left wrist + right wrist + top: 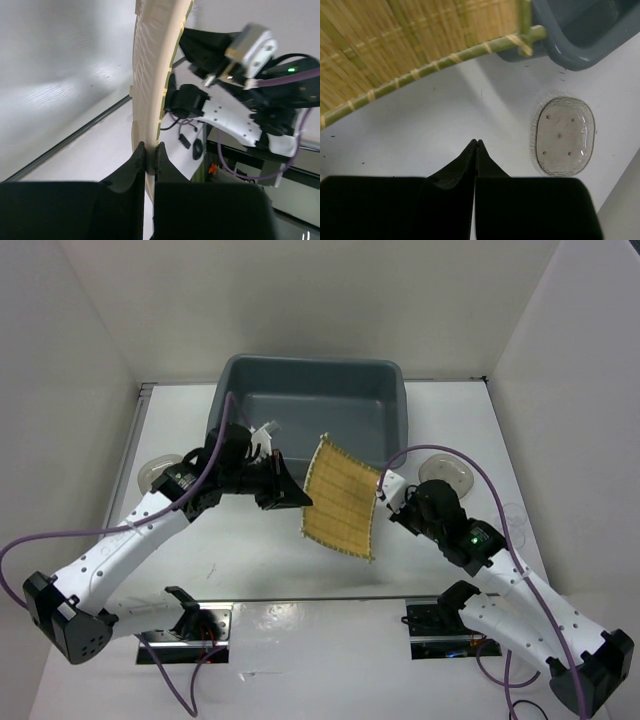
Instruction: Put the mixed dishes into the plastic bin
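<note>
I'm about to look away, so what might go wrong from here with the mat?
The left gripper pinches the mat by one edge only, so it may slip or swing before reaching the bin. The right gripper, shut and empty, sits close by the mat's other side and might knock it. The clear dish beside the bin could get swept.

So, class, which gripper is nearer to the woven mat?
Left. The left gripper is clamped on the left edge of the mat. The right gripper, shut and empty, sits just off the mat's right edge without touching it.
</note>
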`<state>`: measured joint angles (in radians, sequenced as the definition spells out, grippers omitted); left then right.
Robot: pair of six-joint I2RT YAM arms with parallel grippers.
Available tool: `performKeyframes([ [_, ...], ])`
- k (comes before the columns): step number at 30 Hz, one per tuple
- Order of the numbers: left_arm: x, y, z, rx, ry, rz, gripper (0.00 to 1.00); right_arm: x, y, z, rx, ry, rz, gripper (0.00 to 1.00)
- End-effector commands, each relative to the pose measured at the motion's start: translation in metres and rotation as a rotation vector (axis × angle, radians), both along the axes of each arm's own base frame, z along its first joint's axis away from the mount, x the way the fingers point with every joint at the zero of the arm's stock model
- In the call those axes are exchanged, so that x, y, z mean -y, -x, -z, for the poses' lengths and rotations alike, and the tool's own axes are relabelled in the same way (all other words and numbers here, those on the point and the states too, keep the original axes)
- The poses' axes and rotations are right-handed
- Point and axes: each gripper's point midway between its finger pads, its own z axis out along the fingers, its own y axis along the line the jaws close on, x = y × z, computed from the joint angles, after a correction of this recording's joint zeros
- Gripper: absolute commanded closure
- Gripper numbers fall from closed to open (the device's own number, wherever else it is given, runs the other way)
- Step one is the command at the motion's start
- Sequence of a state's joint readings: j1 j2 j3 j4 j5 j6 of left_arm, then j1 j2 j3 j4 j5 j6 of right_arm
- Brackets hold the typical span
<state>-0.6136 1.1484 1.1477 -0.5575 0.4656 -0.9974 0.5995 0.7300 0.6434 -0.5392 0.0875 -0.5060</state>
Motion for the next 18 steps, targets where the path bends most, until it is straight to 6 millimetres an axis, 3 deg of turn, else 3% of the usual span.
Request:
performKeyframes([
  [1,0.013,-0.008,-0.065,0.121,0.162,0.077,0.96,0.001,-0.01,-0.015,0.069,-0.042,0.049,1.0],
  [2,0.016,-0.012,-0.065,0.11,0.155,0.076,0.96,0.002,-0.012,-0.017,0.08,-0.042,0.058,1.0],
  [4,0.014,-0.019,-0.087,0.151,0.175,0.082,0.96,0.006,-0.013,-0.017,0.09,-0.047,0.084,1.0],
  [7,0.01,-0.031,-0.105,0.177,0.196,0.066,0.96,0.02,-0.021,-0.035,0.17,-0.08,0.194,1.0],
  [10,0.004,-0.052,-0.111,0.195,0.206,0.019,0.96,0.037,-0.024,-0.048,0.24,-0.099,0.298,1.0],
  [14,-0.001,-0.08,-0.099,0.167,0.203,-0.011,0.96,0.044,-0.026,-0.054,0.263,-0.106,0.34,1.0],
  [18,-0.009,-0.107,-0.103,0.171,0.214,-0.028,0.96,0.05,-0.028,-0.06,0.291,-0.126,0.386,1.0],
])
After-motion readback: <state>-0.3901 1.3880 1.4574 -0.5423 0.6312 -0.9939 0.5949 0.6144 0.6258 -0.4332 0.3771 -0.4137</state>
